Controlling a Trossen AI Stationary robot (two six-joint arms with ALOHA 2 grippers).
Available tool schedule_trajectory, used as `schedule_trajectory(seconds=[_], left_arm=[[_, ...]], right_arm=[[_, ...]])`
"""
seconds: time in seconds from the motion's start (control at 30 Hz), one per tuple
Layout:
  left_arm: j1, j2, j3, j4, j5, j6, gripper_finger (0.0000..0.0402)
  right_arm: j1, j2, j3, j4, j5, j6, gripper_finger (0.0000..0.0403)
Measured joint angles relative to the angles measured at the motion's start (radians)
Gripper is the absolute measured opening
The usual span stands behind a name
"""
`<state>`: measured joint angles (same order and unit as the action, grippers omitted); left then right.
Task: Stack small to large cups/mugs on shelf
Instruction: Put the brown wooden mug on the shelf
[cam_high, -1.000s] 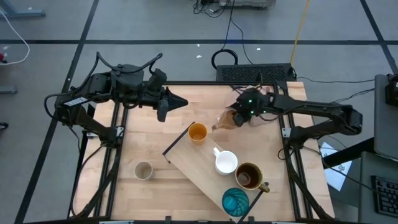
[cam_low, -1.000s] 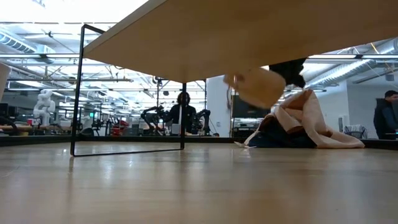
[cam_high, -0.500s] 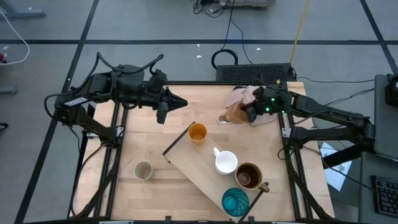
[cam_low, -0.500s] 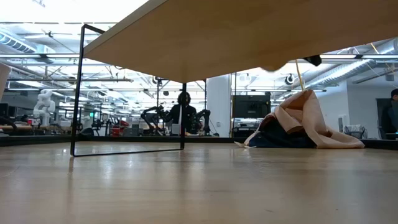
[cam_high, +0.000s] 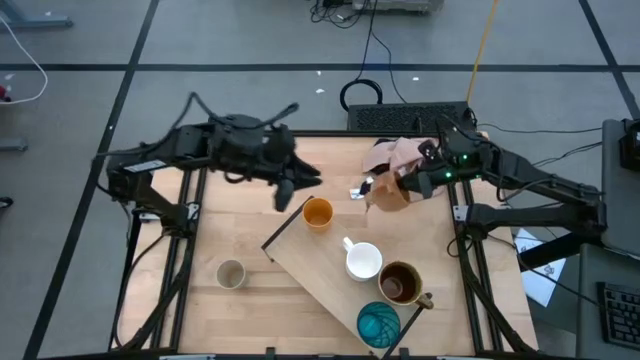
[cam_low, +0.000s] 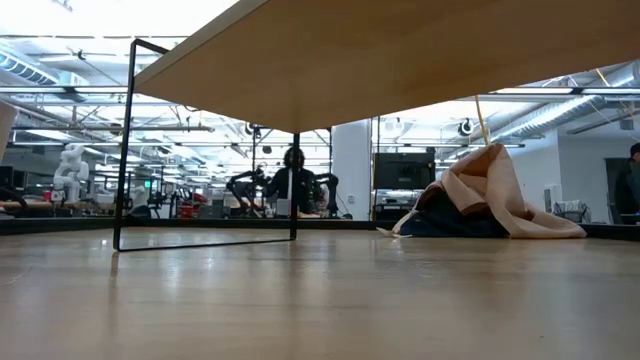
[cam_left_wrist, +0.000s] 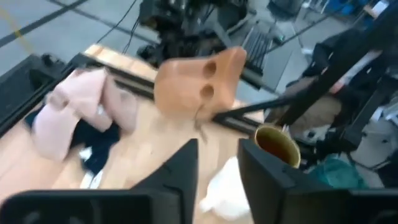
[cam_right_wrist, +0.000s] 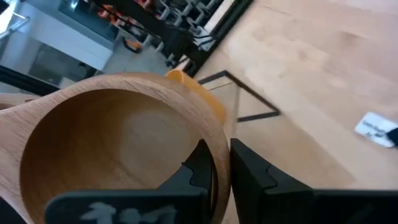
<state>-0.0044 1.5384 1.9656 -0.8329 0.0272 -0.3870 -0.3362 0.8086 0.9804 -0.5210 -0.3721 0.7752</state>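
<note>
- The right gripper (cam_high: 400, 190) is holding the tan handled wooden cup (cam_high: 388, 192) in the air above the far right part of the light wooden tabletop (cam_high: 240, 225); in the right wrist view its two dark fingers (cam_right_wrist: 202, 163) are pinching the cup's rim (cam_right_wrist: 211, 134), one inside and one outside the wall.
- The cup is tilting, its open mouth facing the right wrist camera; in the left wrist view it (cam_left_wrist: 198, 84) is showing its handle with two holes.
- The cup is hanging just beside the crumpled pink cloth (cam_high: 398, 155) and the navy cloth (cam_left_wrist: 93, 146), and well apart from the shelf.
- The right arm is reaching in from the table's right edge, bent at the elbow, wrist pointing inward.
- The long flat light-wood shelf board with thin dark end rails (cam_high: 320, 275) is lying diagonally across the tabletop.
- The small orange cup (cam_high: 317, 213) is standing at the shelf's far end; the white handled mug (cam_high: 362, 261), the dark brown handled mug (cam_high: 400, 283) and the teal glazed cup (cam_high: 378, 324) are following in a row toward the near end.
- The small beige-grey cup (cam_high: 231, 273) is standing on the tabletop, left of the shelf and apart from it.
- The left gripper (cam_high: 287, 190) is hovering over the far middle of the table, near the orange cup, fingers (cam_left_wrist: 180, 171) standing apart and holding nothing.
- The left arm is stretching in from the far left corner.
</note>
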Motion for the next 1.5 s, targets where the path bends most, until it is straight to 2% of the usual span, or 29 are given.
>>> schedule_trajectory(seconds=[0.13,0.3,0.57,0.83,1.3,1.5], left_arm=[[-0.009,0.045,0.002,0.08,0.028,-0.014,0.0151],[-0.024,0.085,0.0,0.122,0.054,-0.038,0.0171],[-0.024,0.138,0.0,0.211,0.051,-0.041,0.0173],[-0.029,0.156,0.0,0.204,0.075,-0.064,0.0173],[-0.04,0.164,0.002,0.199,0.086,-0.068,0.0173],[-0.045,0.187,0.001,0.177,0.087,-0.068,0.0173]], right_arm=[[0.009,0.026,0.042,-0.034,-0.033,0.055,0.0021],[0.023,0.073,0.082,-0.188,-0.037,0.058,0.0021],[0.094,0.12,0.093,-0.243,-0.052,0.114,0.0021],[0.112,0.151,0.134,-0.243,-0.039,0.151,0.0021],[0.112,0.273,0.283,-0.409,-0.044,0.128,0.0021],[0.112,0.332,0.375,-0.413,-0.046,0.117,0.0021]])
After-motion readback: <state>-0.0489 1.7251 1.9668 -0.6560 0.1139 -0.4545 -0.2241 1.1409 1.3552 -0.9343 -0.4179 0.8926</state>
